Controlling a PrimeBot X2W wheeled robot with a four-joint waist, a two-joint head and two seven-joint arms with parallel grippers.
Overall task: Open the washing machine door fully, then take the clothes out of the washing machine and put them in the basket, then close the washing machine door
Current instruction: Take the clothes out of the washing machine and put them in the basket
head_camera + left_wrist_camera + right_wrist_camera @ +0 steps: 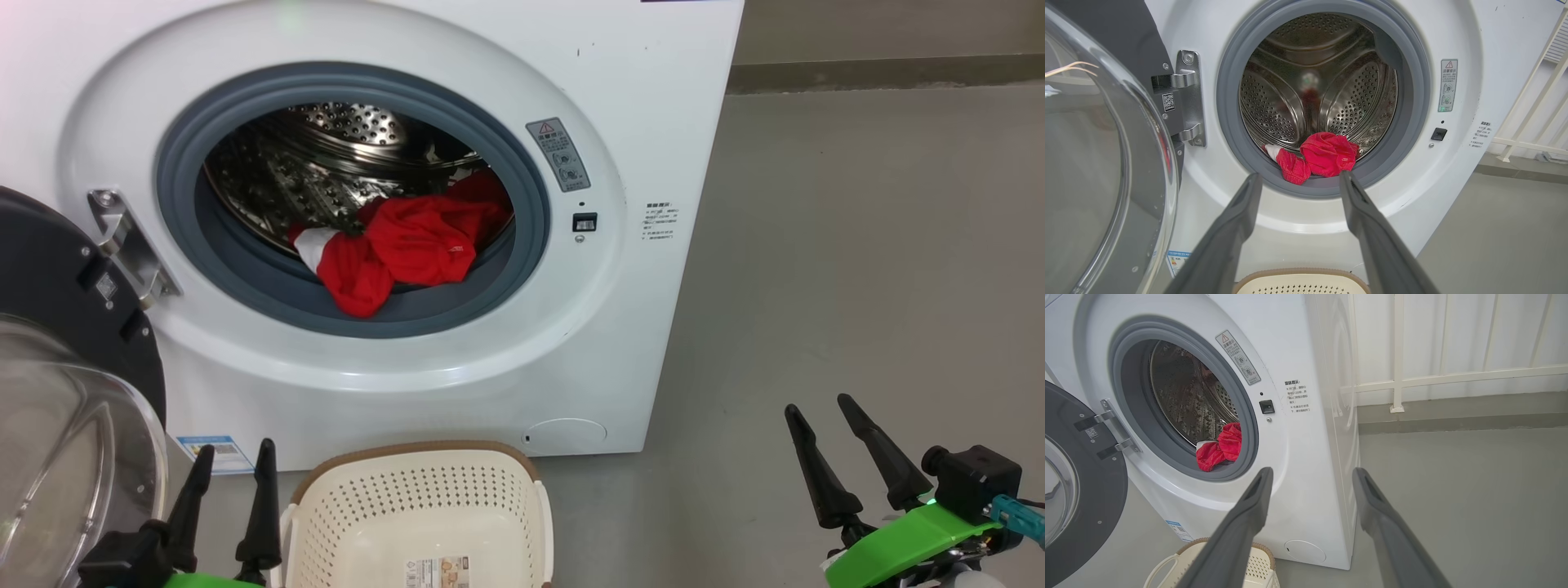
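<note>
With the washing machine door [49, 278] swung wide and both pairs of jaws spread and empty, the red clothes [408, 245] lie on the drum's front lip, where a shallow pinch could spill them short of the basket [408, 451] below.

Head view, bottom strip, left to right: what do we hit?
washing machine door, swung open → left gripper → basket → bare floor → right gripper
</note>
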